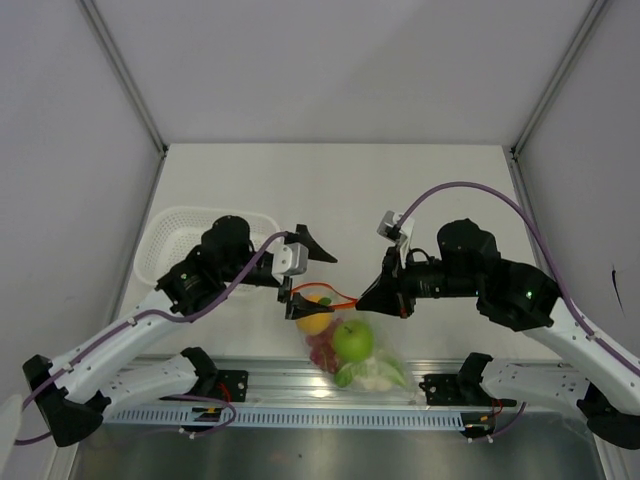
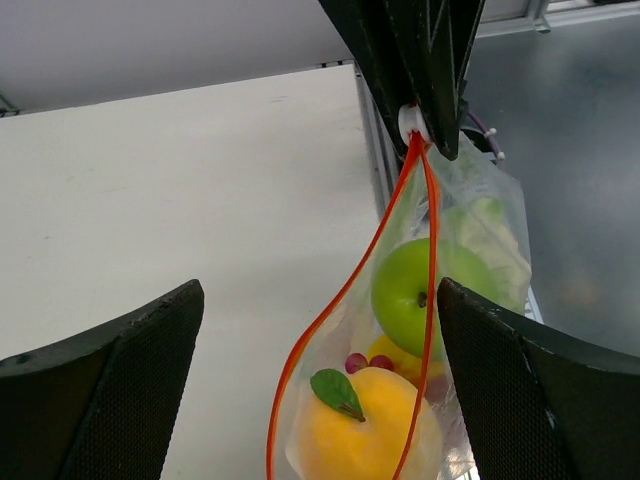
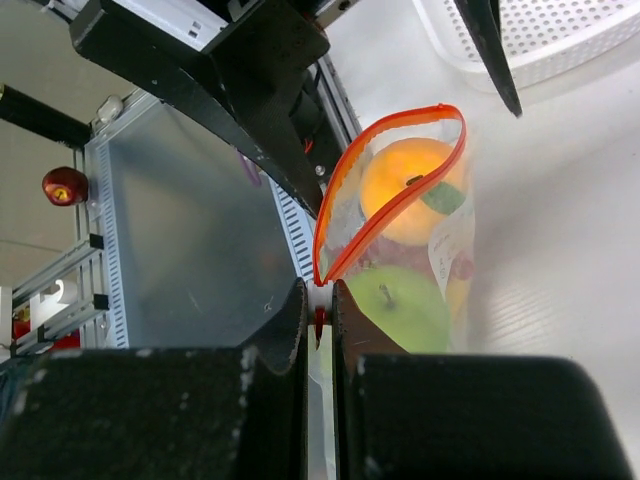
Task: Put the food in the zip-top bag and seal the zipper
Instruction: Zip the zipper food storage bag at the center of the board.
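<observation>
The clear zip-top bag [image 1: 385,350] hangs between my grippers over the table's front edge. It holds the food: a green apple [image 1: 352,340], an orange [image 1: 313,322], grapes [image 1: 322,352] and a pale piece [image 1: 378,374]. The red-orange zipper [image 1: 322,289] stands open in a loop. My right gripper [image 1: 361,298] is shut on the zipper's white end piece [image 3: 319,297]. My left gripper [image 1: 310,278] is wide open, its fingers [image 2: 110,380] on either side of the bag's mouth [image 2: 340,300] without touching it. The left wrist view shows the apple [image 2: 405,290], orange [image 2: 360,435] and a yellow piece [image 2: 395,355].
A white perforated basket [image 1: 170,235] stands at the left, behind the left arm; it also shows in the right wrist view [image 3: 545,40]. A metal rail [image 1: 270,380] runs along the table's front edge under the bag. A small red round thing [image 3: 65,185] sits beyond the rail.
</observation>
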You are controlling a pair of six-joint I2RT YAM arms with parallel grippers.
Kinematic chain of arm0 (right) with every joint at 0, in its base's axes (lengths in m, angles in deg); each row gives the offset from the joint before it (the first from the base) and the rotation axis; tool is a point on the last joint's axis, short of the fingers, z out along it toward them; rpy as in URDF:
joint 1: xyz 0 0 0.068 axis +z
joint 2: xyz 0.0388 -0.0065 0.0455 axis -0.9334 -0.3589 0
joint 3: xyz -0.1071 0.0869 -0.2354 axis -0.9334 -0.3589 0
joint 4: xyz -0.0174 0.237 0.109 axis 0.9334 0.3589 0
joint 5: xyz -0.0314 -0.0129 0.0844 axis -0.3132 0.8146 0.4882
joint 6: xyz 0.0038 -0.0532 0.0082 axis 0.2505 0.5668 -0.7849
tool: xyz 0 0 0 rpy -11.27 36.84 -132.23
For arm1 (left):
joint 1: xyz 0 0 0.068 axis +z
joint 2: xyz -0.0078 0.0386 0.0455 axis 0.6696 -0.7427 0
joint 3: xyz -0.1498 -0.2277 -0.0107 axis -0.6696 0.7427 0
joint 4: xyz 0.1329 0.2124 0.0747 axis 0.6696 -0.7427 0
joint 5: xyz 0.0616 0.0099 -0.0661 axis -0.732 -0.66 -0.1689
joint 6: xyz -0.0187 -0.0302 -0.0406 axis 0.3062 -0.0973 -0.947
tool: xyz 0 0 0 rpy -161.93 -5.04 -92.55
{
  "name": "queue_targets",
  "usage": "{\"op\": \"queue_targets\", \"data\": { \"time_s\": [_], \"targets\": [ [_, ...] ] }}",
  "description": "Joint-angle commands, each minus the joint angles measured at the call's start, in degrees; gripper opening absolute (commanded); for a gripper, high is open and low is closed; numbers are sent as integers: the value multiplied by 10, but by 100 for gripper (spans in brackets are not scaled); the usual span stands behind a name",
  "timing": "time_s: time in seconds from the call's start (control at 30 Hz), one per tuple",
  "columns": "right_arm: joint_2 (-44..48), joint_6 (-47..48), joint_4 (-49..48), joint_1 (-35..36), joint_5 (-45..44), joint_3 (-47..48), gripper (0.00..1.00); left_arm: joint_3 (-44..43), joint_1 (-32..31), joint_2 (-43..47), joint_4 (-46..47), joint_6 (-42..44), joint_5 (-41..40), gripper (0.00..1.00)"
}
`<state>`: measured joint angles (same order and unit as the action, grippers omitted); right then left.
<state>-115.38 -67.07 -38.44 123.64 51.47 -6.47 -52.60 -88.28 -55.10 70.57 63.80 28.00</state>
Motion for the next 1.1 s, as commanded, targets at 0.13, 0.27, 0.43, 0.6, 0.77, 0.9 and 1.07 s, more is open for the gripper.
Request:
{"op": "queue_targets", "data": {
  "time_s": [0.13,0.27,0.43,0.6,0.77,0.9,1.07],
  "targets": [
    [2,5,-49,17,-3,7,0,-30,-7,-36,-22,16,190,100],
    [3,6,-50,22,-6,9,0,-44,-7,-64,-46,10,238,100],
    [1,7,-54,29,-8,9,0,-70,-8,-109,-94,17,232,99],
    [4,8,-55,34,-22,11,0,-88,-8,-139,-121,19,228,96],
    [9,2,-56,35,-80,14,0,-95,-8,-146,-167,32,199,72],
    [9,-9,-65,34,-120,7,0,-106,-8,-152,-213,21,140,37],
    [12,-21,-71,34,-159,-16,0,-133,-8,-144,-273,3,66,11]
  ]
}}
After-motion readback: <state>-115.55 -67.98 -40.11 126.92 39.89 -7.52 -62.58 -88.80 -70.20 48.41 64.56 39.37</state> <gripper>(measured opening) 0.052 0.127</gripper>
